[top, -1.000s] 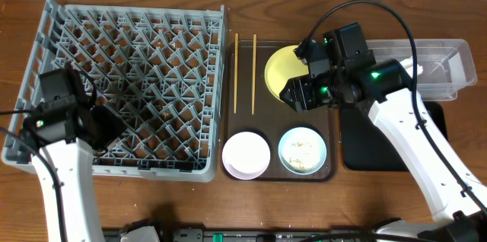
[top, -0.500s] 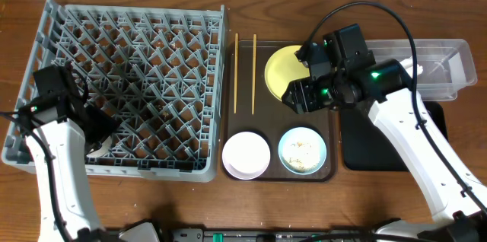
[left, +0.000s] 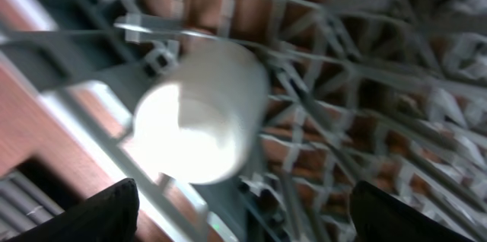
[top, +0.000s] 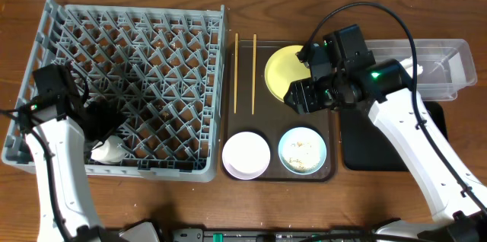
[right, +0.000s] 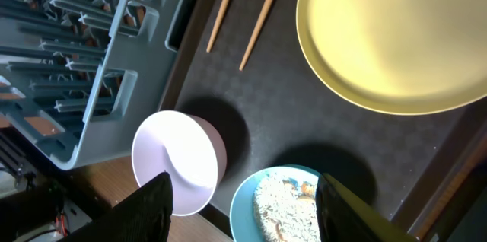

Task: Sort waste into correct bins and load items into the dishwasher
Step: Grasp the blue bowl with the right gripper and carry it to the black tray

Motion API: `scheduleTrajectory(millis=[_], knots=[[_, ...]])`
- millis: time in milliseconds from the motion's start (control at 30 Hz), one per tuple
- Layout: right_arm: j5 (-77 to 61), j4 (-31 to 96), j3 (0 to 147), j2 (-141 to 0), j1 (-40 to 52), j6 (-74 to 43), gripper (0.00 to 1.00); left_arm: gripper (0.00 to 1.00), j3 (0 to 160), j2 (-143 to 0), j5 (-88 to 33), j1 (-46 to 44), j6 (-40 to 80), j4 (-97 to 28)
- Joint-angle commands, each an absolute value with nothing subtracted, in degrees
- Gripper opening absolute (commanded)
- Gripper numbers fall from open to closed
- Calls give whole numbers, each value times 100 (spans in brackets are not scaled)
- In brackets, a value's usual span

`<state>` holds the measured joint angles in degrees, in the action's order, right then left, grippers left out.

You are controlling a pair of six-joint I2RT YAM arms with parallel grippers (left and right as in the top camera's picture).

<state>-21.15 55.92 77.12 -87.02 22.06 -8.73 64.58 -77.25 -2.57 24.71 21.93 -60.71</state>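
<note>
Cup (left: 202, 113): resting among the pegs of the rack (top: 152, 44), left corner nearest the robot, untouched. Left gripper (left: 242, 190): hanging over it, fingers spread, gripping nothing. Right gripper (right: 245, 181): hovering released and empty above the tray (right: 251, 113), beside the plate (right: 388, 36)

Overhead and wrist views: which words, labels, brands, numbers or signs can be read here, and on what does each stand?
None: no readable text in any view. The dish rack, white cup, yellow plate, pink-white bowl, blue bowl and chopsticks bear no visible print; the left wrist view is blurred.
</note>
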Motion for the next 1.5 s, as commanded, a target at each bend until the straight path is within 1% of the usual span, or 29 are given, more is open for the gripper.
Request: scheduleTrajectory(millis=[0,67,167,300,367,400,533,600,733,800,900,933,1033,1067,1167,1200,1233,1333,1367,1400,1433,1467], knots=[[-2091,5645,7756,-8580,2237,-1192,57,90,6838,-7297,-1326,2436,1564,-6093],[-1990,5730,7752,-8595,2279,-1623,54,90,6921,-7046,-1944,2294,1201,-6088],[-1621,6003,7730,-8606,2449,-2147,46,90,6952,-6606,-2528,1876,729,-6090],[-1205,6335,7561,-8628,2952,-2495,45,90,6952,-6101,-2523,1138,438,-6158],[-819,6390,7395,-8694,3328,-2882,47,90,6952,-5896,-2414,760,427,-6163],[-565,6337,7234,-8757,3577,-3291,47,90,6952,-5798,-2283,552,429,-6139],[-123,5979,6812,-9085,4088,-4219,45,91,6952,-5732,-2112,276,429,-5981],[-106,5841,6751,-9351,4174,-4370,43,91,6952,-5763,-2119,266,432,-5970],[-272,5623,6753,-9959,4128,-4392,40,91,6949,-5826,-2117,266,429,-6047],[-325,5561,6753,-10195,4093,-4399,36,91,6949,-5835,-2117,266,429,-6075],[-351,5509,6755,-10407,4007,-4414,26,91,6949,-5835,-2119,266,429,-6075],[-373,5507,6755,-10420,3959,-4414,24,91,6949,-5835,-2119,266,429,-6075],[-419,5463,6755,-10420,3791,-4412,24,91,6949,-5835,-2119,266,429,-6075],[-471,5465,6755,-10420,3728,-4410,22,91,6949,-5835,-2119,266,432,-6075],[-478,5527,6755,-10427,3522,-4351,21,91,6949,-5835,-2119,266,432,-6075],[-475,5522,6755,-10429,3472,-4296,19,91,6949,-5835,-2119,266,432,-6075],[-471,5513,6755,-10429,3433,-4276,16,91,6949,-5835,-2119,266,432,-6075],[-381,5470,6755,-10429,3332,-4278,3,91,6949,-5835,-2119,266,432,-6077],[-314,5476,6753,-10429,3315,-4281,1,91,6949,-5835,-2119,266,432,-6082],[-250,5478,6753,-10429,3306,-4278,2,91,6949,-5835,-2119,266,432,-6082],[-200,5487,6753,-10433,3304,-4281,7,91,6949,-5835,-2119,266,432,-6080],[-196,5511,6751,-10457,3301,-4281,16,91,6949,-5835,-2119,266,432,-6077]])
